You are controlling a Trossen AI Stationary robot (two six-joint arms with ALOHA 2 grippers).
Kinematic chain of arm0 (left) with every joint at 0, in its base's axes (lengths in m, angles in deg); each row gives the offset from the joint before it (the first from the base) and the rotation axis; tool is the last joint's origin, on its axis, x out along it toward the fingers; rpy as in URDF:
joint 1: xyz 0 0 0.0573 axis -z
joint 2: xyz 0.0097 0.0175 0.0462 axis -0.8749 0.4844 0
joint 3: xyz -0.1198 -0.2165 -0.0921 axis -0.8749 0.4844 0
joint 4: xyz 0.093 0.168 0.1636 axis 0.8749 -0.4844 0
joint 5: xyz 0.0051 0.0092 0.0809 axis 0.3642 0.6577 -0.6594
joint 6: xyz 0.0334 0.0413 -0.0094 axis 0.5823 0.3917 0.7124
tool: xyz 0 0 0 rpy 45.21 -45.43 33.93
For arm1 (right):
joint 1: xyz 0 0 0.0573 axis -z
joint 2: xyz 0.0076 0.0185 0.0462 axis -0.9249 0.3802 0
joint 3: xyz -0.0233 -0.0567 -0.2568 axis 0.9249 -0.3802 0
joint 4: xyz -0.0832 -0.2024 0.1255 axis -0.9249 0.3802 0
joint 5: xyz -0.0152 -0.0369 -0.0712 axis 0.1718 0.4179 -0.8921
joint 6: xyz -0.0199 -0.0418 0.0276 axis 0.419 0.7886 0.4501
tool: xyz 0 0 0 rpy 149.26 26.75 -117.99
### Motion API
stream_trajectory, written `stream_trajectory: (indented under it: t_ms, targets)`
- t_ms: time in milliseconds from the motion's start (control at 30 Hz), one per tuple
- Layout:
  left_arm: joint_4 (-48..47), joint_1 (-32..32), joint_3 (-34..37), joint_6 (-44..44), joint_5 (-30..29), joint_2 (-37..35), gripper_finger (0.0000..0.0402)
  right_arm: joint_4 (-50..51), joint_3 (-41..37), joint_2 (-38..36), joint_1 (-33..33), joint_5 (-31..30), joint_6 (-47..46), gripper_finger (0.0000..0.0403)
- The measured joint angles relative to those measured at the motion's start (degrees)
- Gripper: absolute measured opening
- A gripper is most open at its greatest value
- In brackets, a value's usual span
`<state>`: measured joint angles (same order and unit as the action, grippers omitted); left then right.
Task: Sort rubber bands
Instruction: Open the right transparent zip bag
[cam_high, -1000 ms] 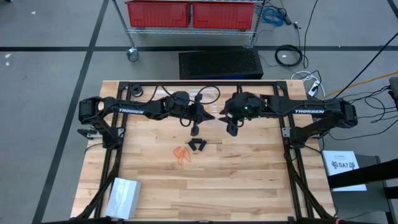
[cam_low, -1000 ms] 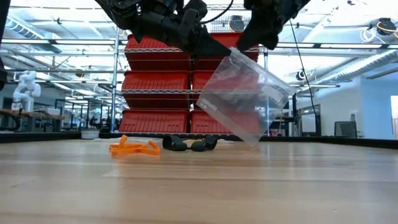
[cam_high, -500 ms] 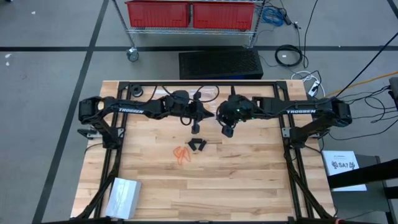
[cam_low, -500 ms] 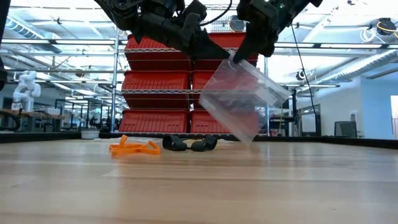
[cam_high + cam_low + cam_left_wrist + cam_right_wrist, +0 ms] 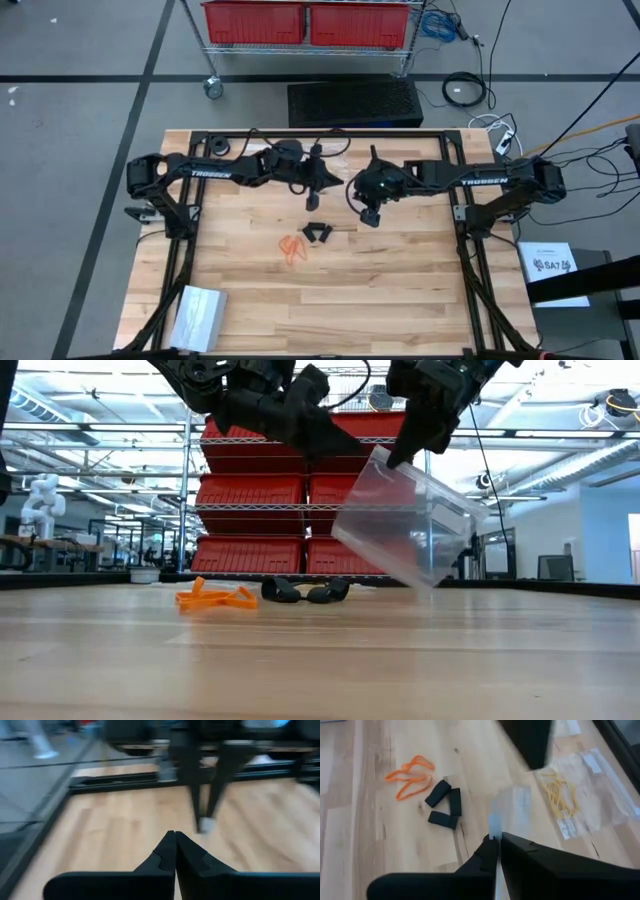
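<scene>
Table (image 5: pixel 400 290) ctr: two band clusters (image 5: pixel 318 233) (image 5: pixel 292 247) on top, touching-close, one at 8 o'clock of the other. Both grippers above table at 12 o'clock of clusters: left gripper (image 5: pixel 335 184) at 12, right gripper (image 5: pixel 370 217) at 2. Bag (image 5: pixel 405 520) hangs above table from right gripper. Packet (image 5: pixel 198 316) at table's 7 o'clock corner.

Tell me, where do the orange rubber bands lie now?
In the high view the orange rubber bands lie on the table near its middle, just left of the black rubber bands.
</scene>
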<state>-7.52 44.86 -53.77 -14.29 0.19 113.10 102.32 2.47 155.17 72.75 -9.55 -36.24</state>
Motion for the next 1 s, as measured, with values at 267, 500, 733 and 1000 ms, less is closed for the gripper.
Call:
stream_trajectory:
  t_ms: [267, 500, 733, 1000]
  targets:
    - [-1.9, 0.8, 0.0, -1.5, 9.7, 0.0, 0.0087, -0.4, 0.0, 0.0, 0.0, 0.0, 1.6, 0.0000]
    - [-1.6, 1.7, 0.0, -1.6, 5.2, 0.0, 0.0160, -0.9, 0.0, 0.0, -0.8, 0.2, 2.5, 0.0000]
    - [-1.5, 2.5, 0.0, -1.6, 4.6, 0.0, 0.0161, -1.8, 0.0, 0.0, -0.8, 0.3, 2.7, 0.0000]
    - [0.4, 2.7, 0.0, -1.5, 3.4, 1.4, 0.0111, -2.2, 0.0, 0.0, -0.8, 0.2, 2.7, 0.0000]
